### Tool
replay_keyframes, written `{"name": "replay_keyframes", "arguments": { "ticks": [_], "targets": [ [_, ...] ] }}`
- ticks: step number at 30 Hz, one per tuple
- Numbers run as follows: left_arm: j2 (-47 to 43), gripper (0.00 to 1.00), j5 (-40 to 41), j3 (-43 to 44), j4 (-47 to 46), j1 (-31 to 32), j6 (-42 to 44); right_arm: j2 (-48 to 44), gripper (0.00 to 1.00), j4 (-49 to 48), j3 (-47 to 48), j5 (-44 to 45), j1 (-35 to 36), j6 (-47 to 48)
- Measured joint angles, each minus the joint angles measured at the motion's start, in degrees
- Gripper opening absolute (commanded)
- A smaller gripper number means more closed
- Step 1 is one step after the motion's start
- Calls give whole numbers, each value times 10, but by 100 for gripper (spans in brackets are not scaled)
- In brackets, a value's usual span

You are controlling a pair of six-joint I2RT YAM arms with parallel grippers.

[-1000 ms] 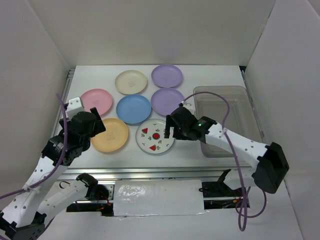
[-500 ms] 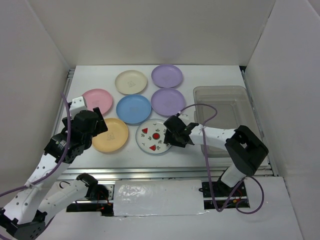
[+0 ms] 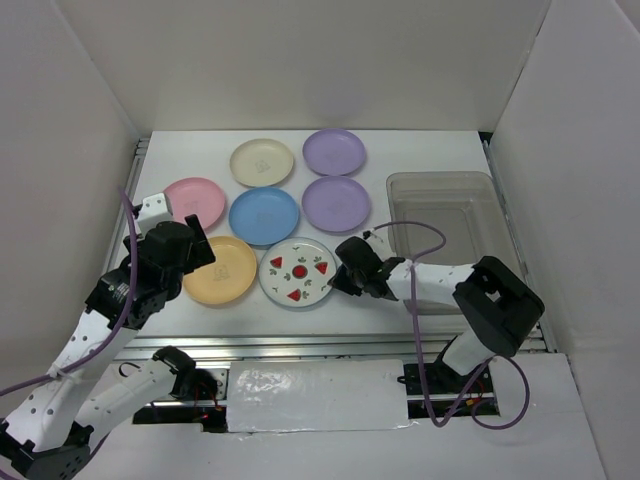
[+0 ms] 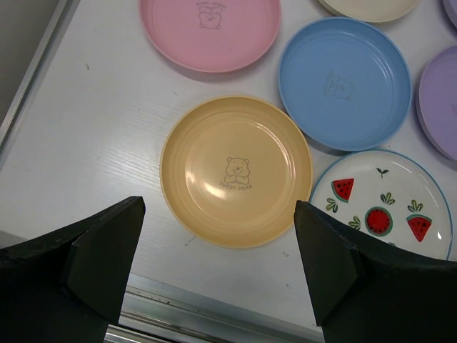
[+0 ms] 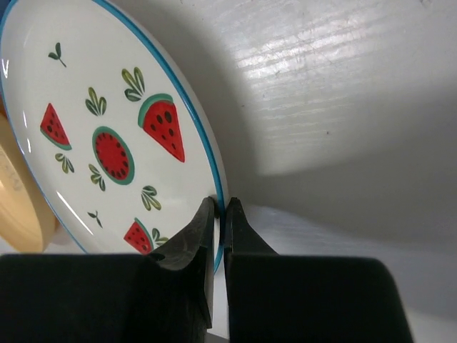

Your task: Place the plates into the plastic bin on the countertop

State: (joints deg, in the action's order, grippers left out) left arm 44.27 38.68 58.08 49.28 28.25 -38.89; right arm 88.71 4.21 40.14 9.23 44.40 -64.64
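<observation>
Left of the bin (image 3: pixel 470 200), farthest out: left claw (image 4: pixel 218 214), jaws spread wide, gripping nothing, hovering over the yellow plate (image 3: pixel 222 270).

Also far left of the bin: pink plate (image 3: pixel 195 200). Closer to the bin: cream plate (image 3: pixel 262 162), blue plate (image 3: pixel 264 216), then far lilac plate (image 3: pixel 334 151) and near lilac plate (image 3: pixel 335 203). All flat on the counter (image 3: pixel 420 150), face up.

Just left of the bin's near end: watermelon plate (image 3: pixel 296 272), left edge touching or just overlapping the yellow plate. Right claw (image 5: pixel 218 207) pinched shut on its right rim, the side toward the bin. Face up; possibly tipped slightly at the gripped edge, going by the shadow beneath, but hard to confirm. Round, so no long axis.

Bin itself: nothing inside, open side up, long axis running front to back of the counter.

Tally, as a judgement: none of seven in. First plate gripped, not yet carried. Left to do: lift, move right over the bin, release, then six more.
</observation>
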Motion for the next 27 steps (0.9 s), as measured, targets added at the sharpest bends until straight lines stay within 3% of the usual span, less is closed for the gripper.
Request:
{"name": "replay_keyframes", "arguments": {
  "ticks": [7,15,27],
  "targets": [
    [-2,99,0,0,0,0,0,-81,0,33,-31,47,33,-57],
    [-2,99,0,0,0,0,1,-236,0,153,-61,103,39,-31],
    [-2,99,0,0,0,0,0,-379,0,240,-17,69,-32,43]
  ]
}}
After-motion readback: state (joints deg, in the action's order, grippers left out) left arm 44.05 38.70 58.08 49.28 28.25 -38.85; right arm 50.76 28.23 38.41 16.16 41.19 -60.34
